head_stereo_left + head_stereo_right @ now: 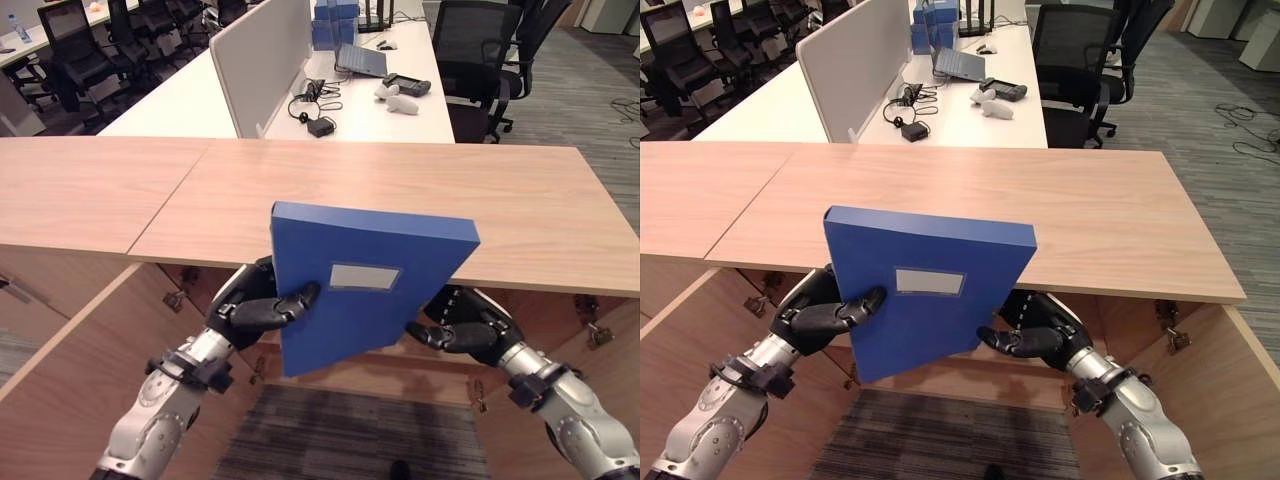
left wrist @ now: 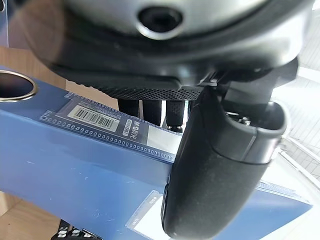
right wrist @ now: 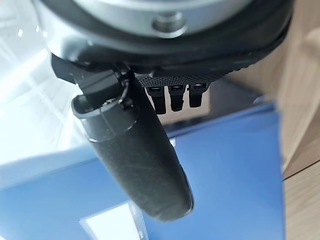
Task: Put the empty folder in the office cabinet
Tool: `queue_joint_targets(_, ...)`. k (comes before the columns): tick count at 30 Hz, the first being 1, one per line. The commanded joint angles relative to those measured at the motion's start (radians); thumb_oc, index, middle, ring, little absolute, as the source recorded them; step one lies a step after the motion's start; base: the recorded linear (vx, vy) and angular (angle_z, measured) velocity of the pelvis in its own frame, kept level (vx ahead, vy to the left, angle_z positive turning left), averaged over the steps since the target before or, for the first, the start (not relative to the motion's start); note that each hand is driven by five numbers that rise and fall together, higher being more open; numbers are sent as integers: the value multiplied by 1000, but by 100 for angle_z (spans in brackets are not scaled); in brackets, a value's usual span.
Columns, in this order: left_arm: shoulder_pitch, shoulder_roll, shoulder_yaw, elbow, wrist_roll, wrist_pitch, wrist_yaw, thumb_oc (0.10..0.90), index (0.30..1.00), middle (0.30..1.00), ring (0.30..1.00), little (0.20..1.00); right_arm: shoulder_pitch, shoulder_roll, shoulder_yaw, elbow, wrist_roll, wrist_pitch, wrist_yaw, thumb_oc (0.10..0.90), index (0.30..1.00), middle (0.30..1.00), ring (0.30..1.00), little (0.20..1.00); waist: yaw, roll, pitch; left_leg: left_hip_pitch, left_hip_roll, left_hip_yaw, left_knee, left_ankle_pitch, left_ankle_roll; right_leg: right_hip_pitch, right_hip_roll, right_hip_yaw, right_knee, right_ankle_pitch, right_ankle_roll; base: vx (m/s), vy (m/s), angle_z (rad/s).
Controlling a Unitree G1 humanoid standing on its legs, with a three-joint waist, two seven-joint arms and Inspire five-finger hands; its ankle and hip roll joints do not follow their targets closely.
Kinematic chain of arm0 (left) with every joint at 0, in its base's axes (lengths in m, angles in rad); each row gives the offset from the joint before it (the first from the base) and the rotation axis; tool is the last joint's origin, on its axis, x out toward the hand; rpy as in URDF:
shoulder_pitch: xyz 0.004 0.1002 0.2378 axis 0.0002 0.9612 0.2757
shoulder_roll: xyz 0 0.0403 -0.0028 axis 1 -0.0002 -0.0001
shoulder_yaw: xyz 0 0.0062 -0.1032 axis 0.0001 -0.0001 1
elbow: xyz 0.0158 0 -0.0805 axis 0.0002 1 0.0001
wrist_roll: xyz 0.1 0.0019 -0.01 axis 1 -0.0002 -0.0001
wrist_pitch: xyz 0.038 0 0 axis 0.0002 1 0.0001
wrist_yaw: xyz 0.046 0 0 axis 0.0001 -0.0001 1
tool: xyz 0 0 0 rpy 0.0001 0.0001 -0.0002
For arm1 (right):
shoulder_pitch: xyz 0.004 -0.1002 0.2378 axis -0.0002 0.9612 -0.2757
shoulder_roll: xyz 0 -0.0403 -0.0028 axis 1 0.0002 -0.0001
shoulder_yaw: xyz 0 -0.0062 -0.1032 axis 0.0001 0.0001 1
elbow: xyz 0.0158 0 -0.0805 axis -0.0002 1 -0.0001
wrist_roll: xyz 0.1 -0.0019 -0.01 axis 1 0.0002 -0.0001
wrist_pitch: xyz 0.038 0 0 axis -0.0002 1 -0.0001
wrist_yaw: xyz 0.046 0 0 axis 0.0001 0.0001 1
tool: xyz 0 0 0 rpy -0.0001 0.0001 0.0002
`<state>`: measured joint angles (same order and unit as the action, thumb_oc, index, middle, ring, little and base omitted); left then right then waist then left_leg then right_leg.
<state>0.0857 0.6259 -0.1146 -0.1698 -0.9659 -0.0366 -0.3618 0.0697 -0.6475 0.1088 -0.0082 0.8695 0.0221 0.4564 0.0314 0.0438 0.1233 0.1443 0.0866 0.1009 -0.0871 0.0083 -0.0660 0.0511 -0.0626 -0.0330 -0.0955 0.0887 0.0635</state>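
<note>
Folder [image 1: 360, 290], blank white label, barcode sticker, clamped in left hand [image 1: 258, 310].

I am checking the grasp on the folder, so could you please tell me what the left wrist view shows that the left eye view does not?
Left wrist view alone: a barcode sticker and a metal-ringed finger hole on the blue folder.

Left eye view alone: the right hand open at the folder's other side, the wooden cabinet top, and a laptop on the white desk behind.

Both: the left hand, thumb across the folder's front.
</note>
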Motion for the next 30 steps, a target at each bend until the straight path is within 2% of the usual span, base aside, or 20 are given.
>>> queue_joint_targets(1, -149, -5, 66, -82, -29, -97, -53, 400, 300, 300, 300, 300, -153, 10, -32, -113, 95, -118, 31, 800, 900, 900, 900, 900, -8, -39, -56, 36, 51, 12, 0, -27, -60, 124, -59, 0, 27, -155, 83, 0, 0, 0)
queue_joint_targets(4, -139, -29, 46, -69, -20, -74, -68, 400, 300, 300, 300, 300, -196, 86, -30, -121, 93, -145, 6, 800, 900, 900, 900, 900, -6, -35, -59, 39, 50, 10, 0, -30, -56, 124, -58, 2, 27, -156, 79, 0, 0, 0)
queue_joint_targets(10, -138, -48, 12, -63, -4, -53, -77, 400, 300, 300, 300, 300, -232, 137, -11, -116, 80, -163, -13, 800, 900, 900, 900, 900, -2, -34, -61, 39, 49, 10, 0, -30, -54, 126, -58, 2, 25, -156, 75, 0, -1, -2)
queue_joint_targets(13, -168, -73, -54, -69, 5, -34, -88, 400, 300, 300, 300, 300, -295, 195, 51, -114, 76, -175, -27, 800, 900, 900, 900, 900, 3, -36, -62, 36, 47, 10, 0, -32, -51, 127, -58, 0, 23, -154, 72, -5, -3, -1)
queue_joint_targets(22, -208, -82, -129, -78, -9, -11, -107, 400, 300, 300, 300, 300, -349, 224, 153, -135, 88, -157, -5, 800, 900, 900, 900, 900, 8, -40, -55, 40, 43, 11, 0, -43, -49, 135, -62, 1, 19, -158, 73, -4, 4, 1)
queue_joint_targets(30, -264, -54, -216, -128, -51, 4, -131, 400, 300, 300, 300, 300, -389, 204, 310, -165, 101, -104, 45, 800, 900, 900, 900, 900, 11, -44, -48, 37, 39, 10, 0, -42, -48, 128, -65, 5, 22, -153, 77, 0, 0, 0)
